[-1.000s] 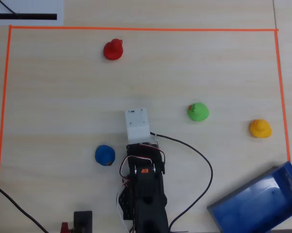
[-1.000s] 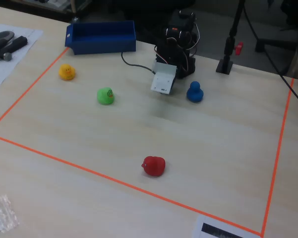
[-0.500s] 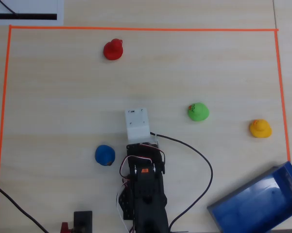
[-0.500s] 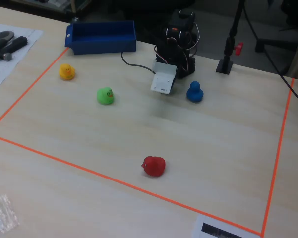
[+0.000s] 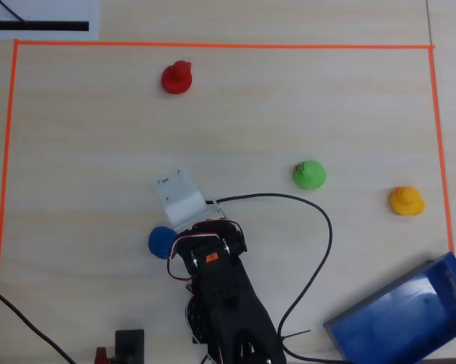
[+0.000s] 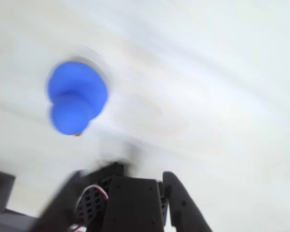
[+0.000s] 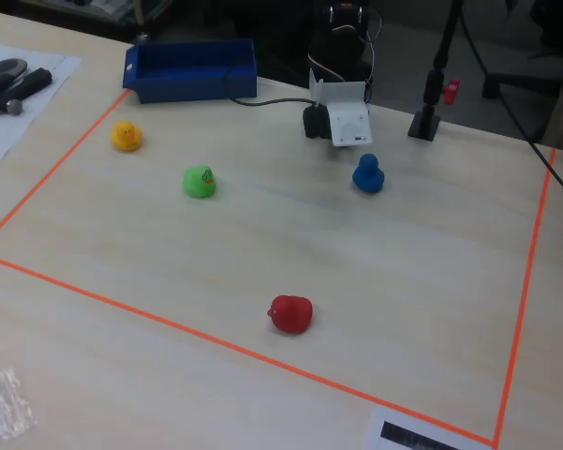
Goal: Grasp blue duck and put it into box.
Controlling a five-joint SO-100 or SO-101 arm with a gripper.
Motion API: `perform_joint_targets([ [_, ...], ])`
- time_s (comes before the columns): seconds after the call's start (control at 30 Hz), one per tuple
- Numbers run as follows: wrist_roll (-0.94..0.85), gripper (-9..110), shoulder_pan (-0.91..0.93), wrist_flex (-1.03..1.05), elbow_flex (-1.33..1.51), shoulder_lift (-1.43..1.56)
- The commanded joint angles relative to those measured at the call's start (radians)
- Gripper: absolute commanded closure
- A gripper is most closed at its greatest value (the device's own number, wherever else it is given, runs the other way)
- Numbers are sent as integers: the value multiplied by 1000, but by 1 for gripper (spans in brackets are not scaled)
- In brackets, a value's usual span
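Claw [image 6: 130, 193] state is something you can't really call from these shots: the wrist view is smeared with blur and only shows dark parts at the bottom edge. Your blue duck [image 5: 162, 241] sits on the surface [image 5: 99, 136] just beside the arm's white housing [image 5: 179, 199] in the overhead view, partly tucked under the arm there. In the wrist view it's up and to the left, apart from the claw. The box [image 5: 402, 318] is well off, cut by the overhead frame's corner
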Motion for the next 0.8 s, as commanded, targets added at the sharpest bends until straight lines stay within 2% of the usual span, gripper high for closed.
perform_joint_targets([
  [0.0, 41, 67, -103, -23, -67, -28],
  [0.37, 264, 63, -268, -465, 118, -172],
  [0.77, 413, 64, -318, -537, 229, -268],
])
